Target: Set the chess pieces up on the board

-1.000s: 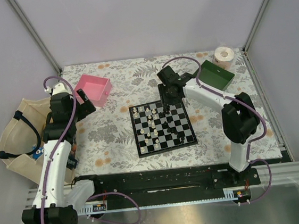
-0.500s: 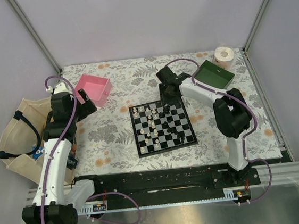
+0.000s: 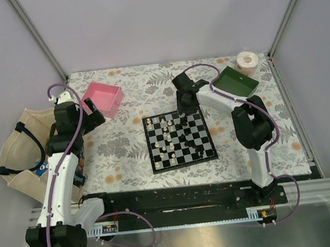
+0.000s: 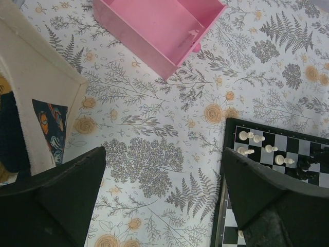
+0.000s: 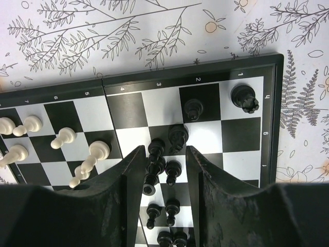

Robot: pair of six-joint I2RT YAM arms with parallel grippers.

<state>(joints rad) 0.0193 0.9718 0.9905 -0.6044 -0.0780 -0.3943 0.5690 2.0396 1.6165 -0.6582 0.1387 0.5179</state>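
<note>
Right gripper [image 5: 164, 154] jaws narrowly spread astride crowded black chess pieces [image 5: 156, 150], board [image 5: 275, 118] far edge; centre on one, spare neighbours; left gripper [image 4: 164, 200] spread wide, empty.

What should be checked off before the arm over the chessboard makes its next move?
1. Right gripper placed over the black pieces: ok, it straddles a cluster of them.
2. Only one piece between its fingers: not ok, several crowd the gap.
3. Firm hold on a piece: cannot tell.
4. Left gripper out of the way: ok, open and empty, over the tablecloth beside the board.
</note>
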